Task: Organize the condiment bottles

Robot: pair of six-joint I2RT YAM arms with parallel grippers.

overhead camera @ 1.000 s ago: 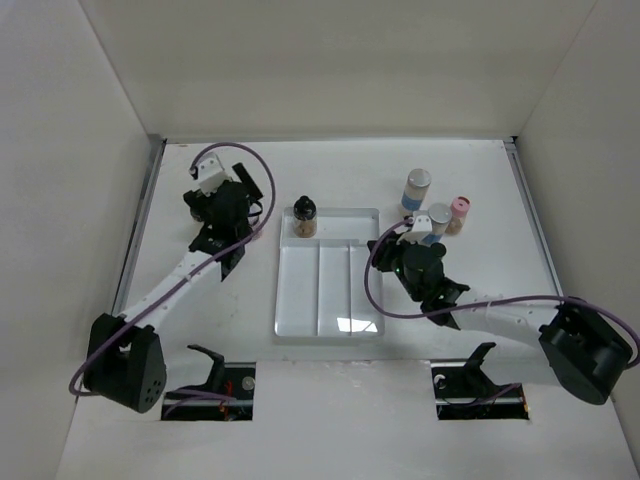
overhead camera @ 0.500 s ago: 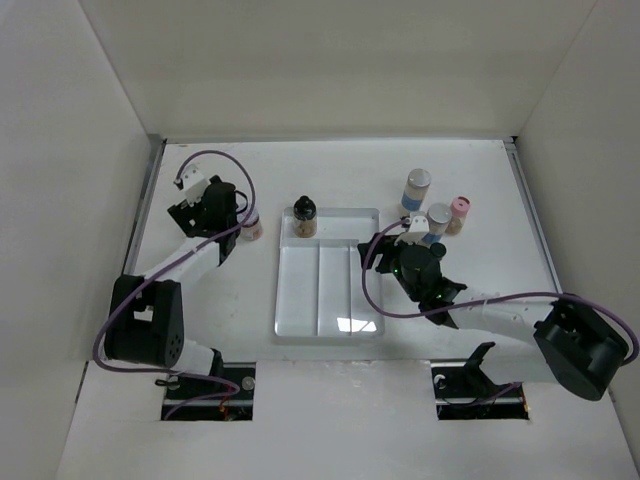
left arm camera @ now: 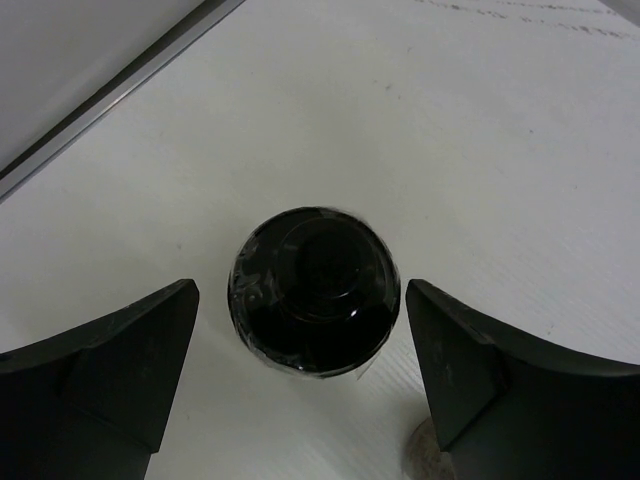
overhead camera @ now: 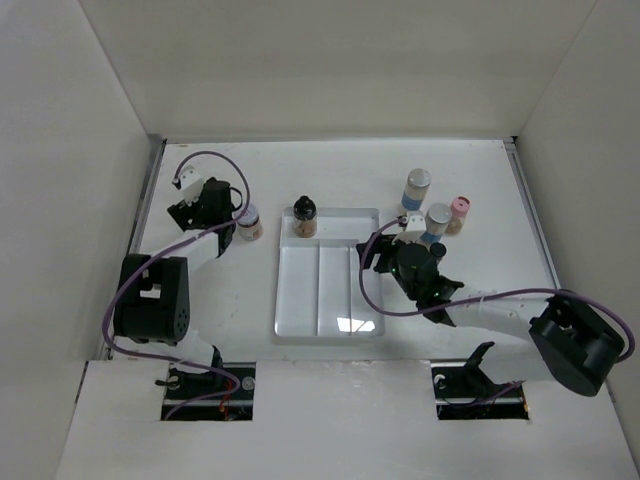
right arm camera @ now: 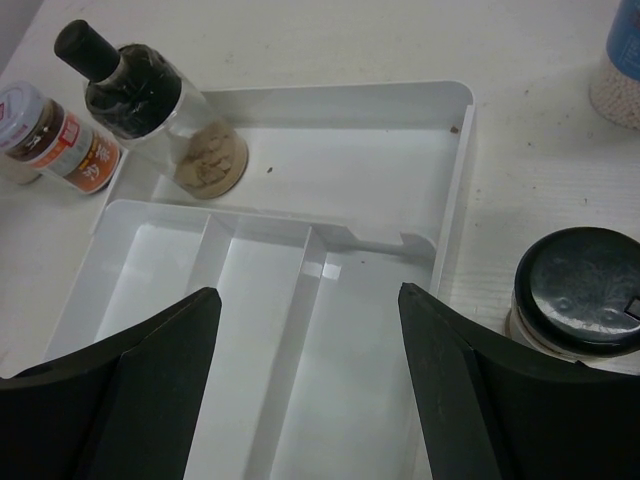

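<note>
Seven condiment bottles, one white divided tray (overhead camera: 300,290), and two released claws.

The tray has one crosswise compartment at its far end and three long ones nearer the arms. The crosswise one holds a single black-capped bottle (overhead camera: 305,217) at its left end, with a little tan stuff at its bottom. Three jars stand close together on the table right of the tray: a blue-labelled jar (overhead camera: 417,190), a grey-capped jar (overhead camera: 438,218) and a pink-capped jar (overhead camera: 459,214). A red-labelled jar (overhead camera: 248,222) stands left of the tray. The left gripper (left arm camera: 300,310) is spread on either side of a second black-capped bottle (left arm camera: 312,290) on the table, with a gap on each side. The right gripper (right arm camera: 310,295) hangs over the long compartments, spread wide and grasping nothing. A black-capped jar is just beside it, outside the tray wall.
</note>
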